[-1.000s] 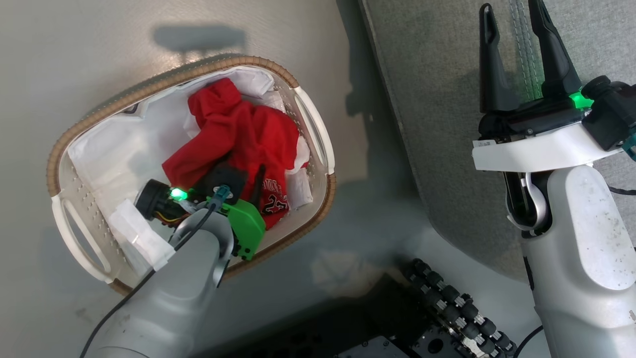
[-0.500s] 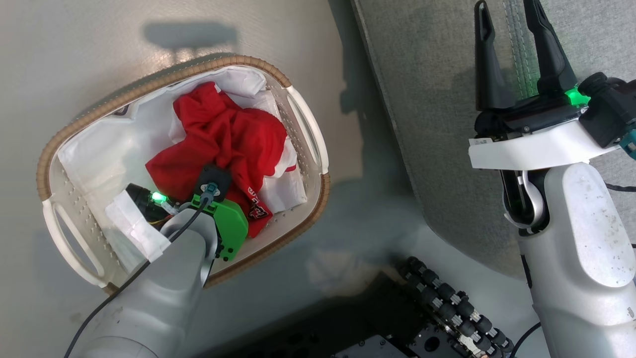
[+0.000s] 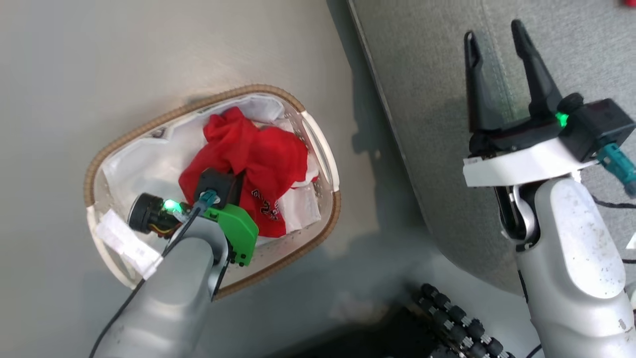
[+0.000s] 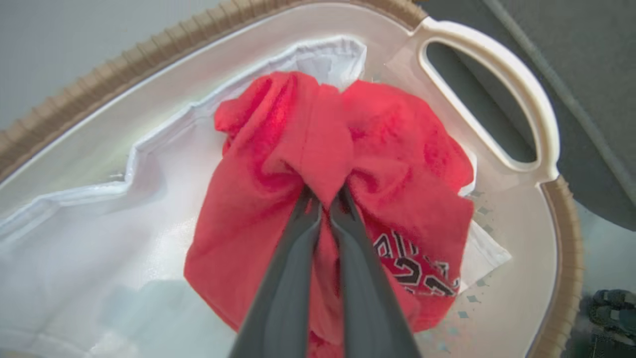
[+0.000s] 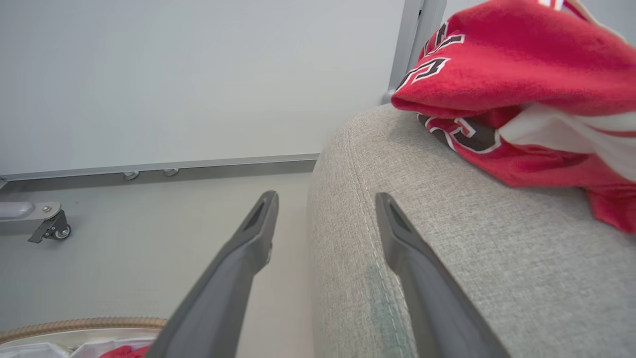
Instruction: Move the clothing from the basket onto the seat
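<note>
Pale floor (image 3: 149,49) is lying under the basket (image 3: 336,211). Inside it, my left claw (image 4: 323,196) is clamping a bunched fold of the red jersey (image 3: 263,159), which is resting on the white liner (image 4: 99,238). I am judging it best to lift straight up, clearing the basket, before swinging right. Over the grey seat (image 3: 437,74), my right claw (image 3: 493,29) is hovering, fingers apart and empty.

The jersey (image 4: 308,149) is soft, matt red cloth. The basket (image 4: 512,278) is smooth, faintly glossy white plastic; its rim (image 4: 566,248) is brown and woven, its liner (image 4: 89,248) thin white fabric. The sofa cushion (image 5: 447,238) is coarse grey weave.
</note>
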Motion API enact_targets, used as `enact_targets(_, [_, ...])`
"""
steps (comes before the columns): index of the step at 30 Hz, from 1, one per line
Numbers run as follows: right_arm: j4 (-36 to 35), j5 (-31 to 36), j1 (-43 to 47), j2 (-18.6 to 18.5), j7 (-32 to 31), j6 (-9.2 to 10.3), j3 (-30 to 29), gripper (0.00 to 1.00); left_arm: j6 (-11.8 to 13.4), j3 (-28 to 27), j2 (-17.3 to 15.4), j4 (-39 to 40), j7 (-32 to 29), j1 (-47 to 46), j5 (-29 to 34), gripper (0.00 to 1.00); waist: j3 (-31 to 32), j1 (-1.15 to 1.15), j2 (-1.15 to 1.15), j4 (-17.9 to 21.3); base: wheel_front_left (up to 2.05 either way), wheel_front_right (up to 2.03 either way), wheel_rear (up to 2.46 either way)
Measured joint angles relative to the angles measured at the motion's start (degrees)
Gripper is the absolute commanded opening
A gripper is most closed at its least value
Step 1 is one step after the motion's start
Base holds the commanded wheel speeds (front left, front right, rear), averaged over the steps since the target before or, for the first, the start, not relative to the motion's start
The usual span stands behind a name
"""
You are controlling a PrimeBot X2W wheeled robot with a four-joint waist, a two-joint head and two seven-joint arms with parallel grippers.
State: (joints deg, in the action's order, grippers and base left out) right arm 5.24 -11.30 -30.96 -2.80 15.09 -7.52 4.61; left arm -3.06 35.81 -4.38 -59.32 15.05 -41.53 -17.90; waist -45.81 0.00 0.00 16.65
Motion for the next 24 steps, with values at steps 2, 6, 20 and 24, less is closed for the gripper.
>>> enact_targets(2, [0.8, 1.1, 1.0, 0.0, 0.0, -0.01, -0.1, 1.0, -0.4, -0.7, -0.1, 2.4, 0.0, 1.7, -0.5, 0.0, 1.8, 0.0, 0.0, -0.6, 0.0, 0.0, 0.0])
enact_targets(6, [2.2, 3.2, 3.1, 0.0, 0.0, 0.0, -0.4, 1.0, -1.2, -2.0, -0.1, 7.4, 0.0, 4.8, -0.6, 0.0, 6.2, 0.0, 0.0, -2.0, 0.0, 0.0, 0.0])
enact_targets(20, [7.1, 6.3, 12.9, 0.0, 0.0, 0.0, 0.6, 1.0, -3.5, -2.7, -2.1, 19.8, 0.1, 9.3, 0.9, 0.0, 24.3, -0.01, 0.0, -6.6, 0.0, 0.0, 0.0])
enact_targets(24, [8.1, 6.9, 15.1, 0.0, 0.0, -0.01, 1.4, 1.0, -3.9, -1.6, -3.7, 21.8, 0.1, 8.4, 1.4, 0.0, 29.2, -0.01, 0.0, -7.5, 0.0, 0.0, 0.0])
